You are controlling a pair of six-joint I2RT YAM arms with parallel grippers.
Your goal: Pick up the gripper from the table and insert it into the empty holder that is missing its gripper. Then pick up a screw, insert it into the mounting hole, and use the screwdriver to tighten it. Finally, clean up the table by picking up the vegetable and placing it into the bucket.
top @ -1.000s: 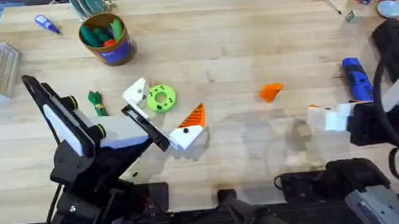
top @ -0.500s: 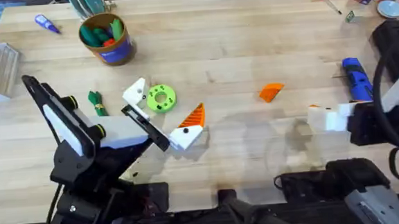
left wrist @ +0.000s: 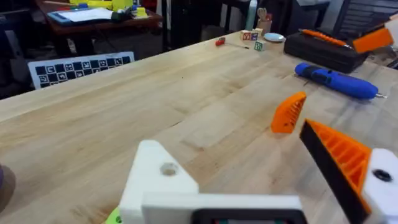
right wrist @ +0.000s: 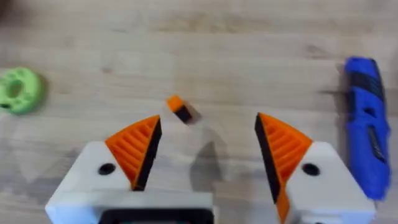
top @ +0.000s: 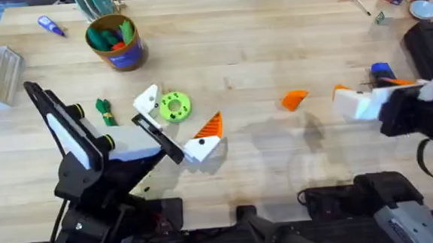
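A: Right wrist view: your right gripper [right wrist: 208, 155] is spread wide, holding nothing.

B: And the orange gripper [top: 294, 99]?

A: Loose on the table [top: 256, 36], at nine o'clock from it. Left gripper [top: 179, 120] is released too, on bare wood.

Bare table [top: 257, 51] rings the gripper [top: 294, 99] — screwdriver [top: 381, 70] well aside.

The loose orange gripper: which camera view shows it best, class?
The left wrist view: the gripper stands close, its ribbed face visible. Overhead, it is a small wedge on the table. The right wrist view shows it small and blurred.
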